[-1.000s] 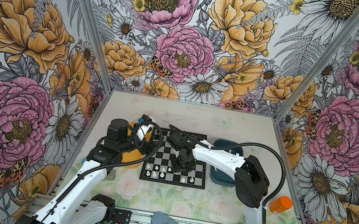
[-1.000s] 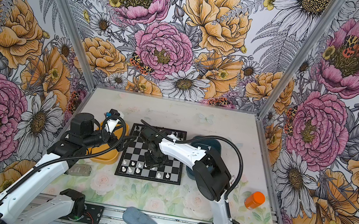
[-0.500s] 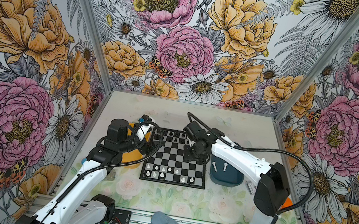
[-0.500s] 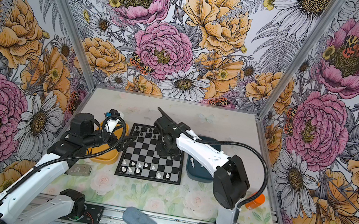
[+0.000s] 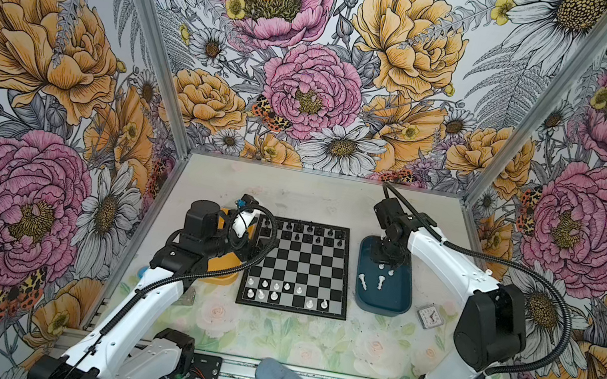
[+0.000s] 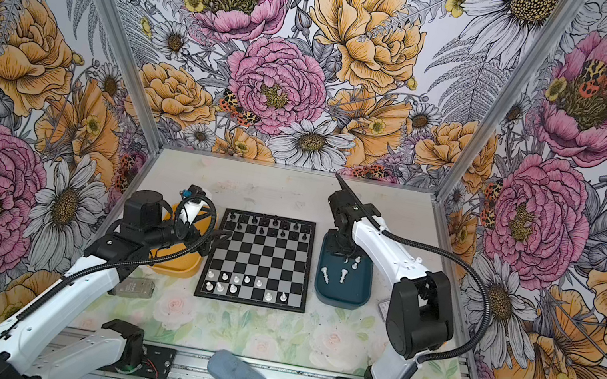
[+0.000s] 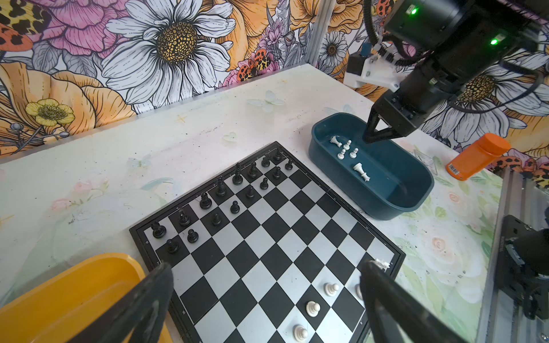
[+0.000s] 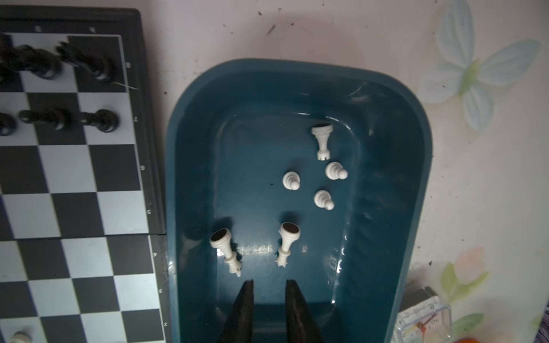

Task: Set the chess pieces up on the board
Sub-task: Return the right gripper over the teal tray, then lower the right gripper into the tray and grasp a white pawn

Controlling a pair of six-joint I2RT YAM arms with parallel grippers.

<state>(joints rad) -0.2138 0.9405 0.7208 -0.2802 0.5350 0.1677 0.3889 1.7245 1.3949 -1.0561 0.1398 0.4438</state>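
Right end effector (image 8: 269, 285) hung over the blue tray (image 8: 184, 178), jaws slightly apart and empty, two white chess pieces (image 8: 286, 243) toppled just ahead of its tips, four more beyond, board (image 8: 74, 178) beside the tray, left end effector (image 7: 264, 267) spread wide.

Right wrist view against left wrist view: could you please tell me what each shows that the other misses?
Only the right wrist view shows the dark bases of the toppled white pieces. Only the left wrist view shows the yellow tray, the left gripper and the floral wall. Both show the blue tray, the board and the right gripper over that tray.
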